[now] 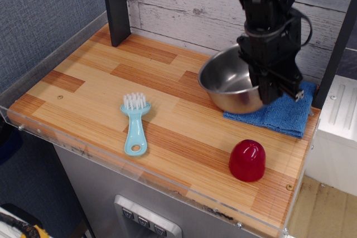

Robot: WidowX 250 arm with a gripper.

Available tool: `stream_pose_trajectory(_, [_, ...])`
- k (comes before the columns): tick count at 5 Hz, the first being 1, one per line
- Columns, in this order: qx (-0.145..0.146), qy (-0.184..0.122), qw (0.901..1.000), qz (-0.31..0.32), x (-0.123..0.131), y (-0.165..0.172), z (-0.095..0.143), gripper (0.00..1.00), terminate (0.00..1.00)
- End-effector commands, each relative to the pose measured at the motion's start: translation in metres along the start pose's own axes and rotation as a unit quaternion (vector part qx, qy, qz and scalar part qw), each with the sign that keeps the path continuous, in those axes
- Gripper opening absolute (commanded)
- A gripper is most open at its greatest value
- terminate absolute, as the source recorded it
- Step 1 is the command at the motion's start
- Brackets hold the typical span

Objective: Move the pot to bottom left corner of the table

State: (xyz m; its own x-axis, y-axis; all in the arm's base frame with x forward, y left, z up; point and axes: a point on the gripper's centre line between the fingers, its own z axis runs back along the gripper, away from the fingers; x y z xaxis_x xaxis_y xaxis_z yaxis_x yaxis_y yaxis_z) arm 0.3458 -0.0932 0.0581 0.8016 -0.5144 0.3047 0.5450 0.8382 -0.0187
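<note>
The pot (228, 81) is a shiny steel bowl at the back right of the table (111, 82), low over the table and the left edge of a blue cloth, slightly tilted. My black gripper (270, 90) is shut on the pot's right rim, reaching down from above. I cannot tell whether the pot's base touches the surface. The table's bottom left corner (22, 116) lies far from the pot.
A light blue brush (135, 124) lies in the middle front of the table. A red dome (247, 160) stands at the front right. The blue cloth (281, 110) lies under and right of the pot. A black post (116, 6) stands at the back left.
</note>
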Motion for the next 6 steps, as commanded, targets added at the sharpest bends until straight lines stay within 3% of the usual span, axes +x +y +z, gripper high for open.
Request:
stream_pose_trajectory(1, [0.005, -0.018, 0.9997, -0.017, -0.007, -0.005, 0.005, 0.0, 0.0])
stream_pose_trajectory(2, [0.006, -0.015, 0.9999, -0.005, -0.011, -0.004, 0.004, 1.0, 0.0])
stream_pose_trajectory(4, [0.017, -0.012, 0.9998, 0.006, -0.015, -0.002, 0.005, 1.0, 0.0])
stream_pose_trajectory(5, [0.003, -0.003, 0.9998, 0.02, -0.015, 0.001, 0.012, 1.0, 0.0])
stream_pose_trajectory(6, [-0.002, -0.015, 0.9984, 0.055, -0.016, 0.011, 0.037, 1.0, 0.0])
